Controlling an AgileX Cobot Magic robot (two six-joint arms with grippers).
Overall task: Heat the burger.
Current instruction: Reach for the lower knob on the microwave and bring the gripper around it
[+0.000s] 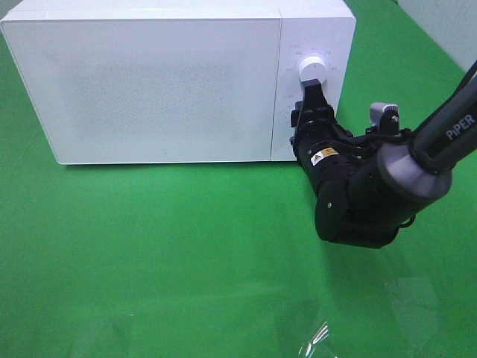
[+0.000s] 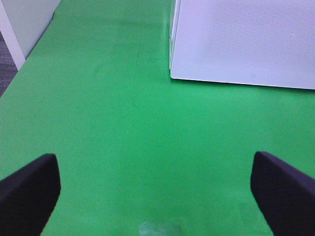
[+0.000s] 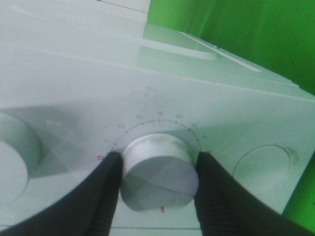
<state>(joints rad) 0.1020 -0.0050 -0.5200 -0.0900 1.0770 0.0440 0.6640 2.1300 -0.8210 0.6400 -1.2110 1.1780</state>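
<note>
Burger unseen; R gripper [image 3: 160,160] clamps microwave dial [image 3: 158,174], L gripper [image 2: 157,184] wide open over cloth [image 2: 123,123].

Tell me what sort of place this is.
Probably a robot test bench staged like a kitchen, not a real one: a white microwave stands on a green cloth, a black arm marked PIPER reaches in, and the right gripper clasps the dial.

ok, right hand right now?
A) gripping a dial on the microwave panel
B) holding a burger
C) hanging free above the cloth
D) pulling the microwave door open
A: the right hand has a finger against each side of the numbered dial on the microwave, whose door is shut.
</note>
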